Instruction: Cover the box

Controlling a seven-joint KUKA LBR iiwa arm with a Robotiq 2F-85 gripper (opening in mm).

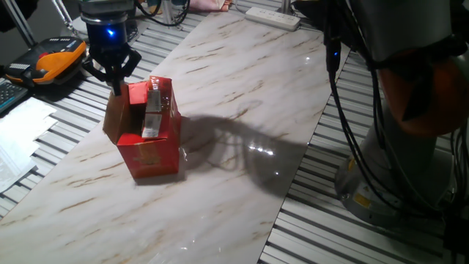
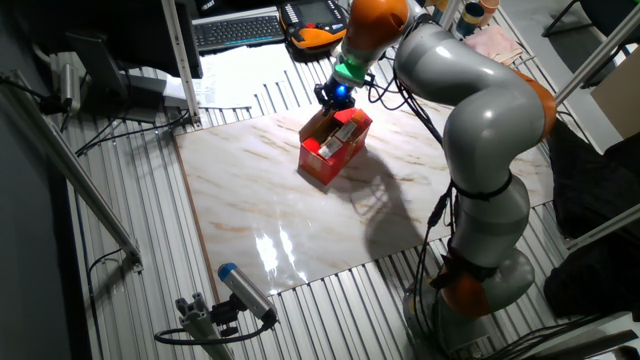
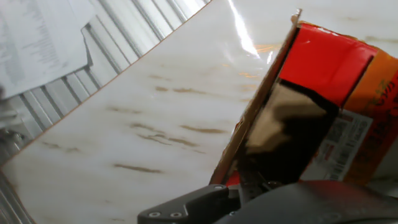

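Observation:
The box (image 1: 154,150) is a red carton with an orange print. It stands on the marble board (image 1: 242,95) at its left side, top open and flaps raised. Pale label strips (image 1: 152,110) show on the folded flaps. My gripper (image 1: 116,89) hangs over the box's left edge, its fingers closed together on the top of the brown left flap (image 1: 113,119). The other fixed view shows the gripper (image 2: 335,98) above the box (image 2: 325,160). In the hand view the flap (image 3: 255,106) runs edge-on into my gripper (image 3: 239,190), with the red wall (image 3: 329,62) to the right.
A white power strip (image 1: 272,17) lies at the board's far end. An orange-black device (image 1: 58,59) and papers (image 1: 22,132) lie on the slatted table to the left. The arm's base (image 1: 381,183) stands on the right. A blue-tipped cylinder (image 2: 245,290) is at the near side of the board.

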